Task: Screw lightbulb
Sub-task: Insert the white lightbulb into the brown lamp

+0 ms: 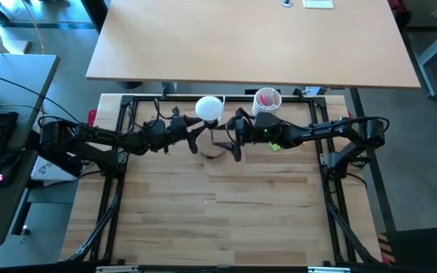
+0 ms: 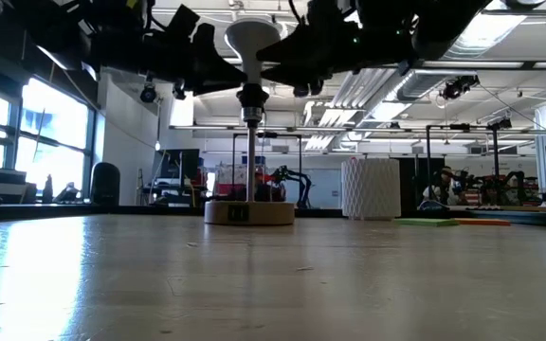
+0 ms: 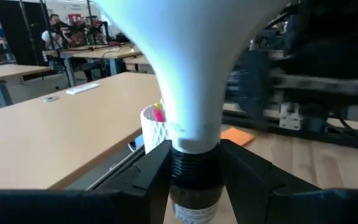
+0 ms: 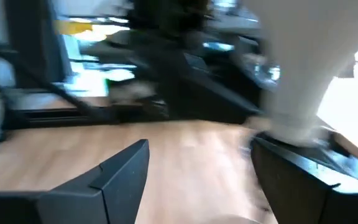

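- High view: wooden counter (image 1: 226, 205) seen from straight above, two dark arms reaching in from either side and meeting near the far edge.
- Between them, the lightbulb (image 1: 209, 108), a white globe, standing over a lamp stand at the back of the counter.
- Left hand (image 1: 194, 133) just beside the bulb; in the left wrist view, dark fingers (image 3: 151, 171) pressed to either side of the black socket (image 3: 193, 171) right under the bulb's neck, so apparently clamped on the socket to steady it.
- Right hand (image 1: 234, 133) on the bulb's other side; in the right wrist view, one finger (image 4: 297, 165) touching the lower part of the bulb, the other standing well apart, so spread fairly wide and not clamped on anything.
- Low view: bulb (image 2: 251, 40) upright on top of a thin post (image 2: 252, 161) rising from a round wooden base (image 2: 249, 211).
- Progress, as a judgement: bulb seated in the socket, no silvery thread showing, so likely mostly screwed in; perhaps final tightening and letting go left.
- White perforated cup (image 1: 267, 99) with pink contents just beside the right arm, near the back edge.
- Surface: pale wood planks framed by black rails, a small green item (image 1: 275, 145) lying under the right arm.
- Room: a second large light table beyond, a keyboard desk to the left, windows, ceiling lights and other robot rigs in the background.
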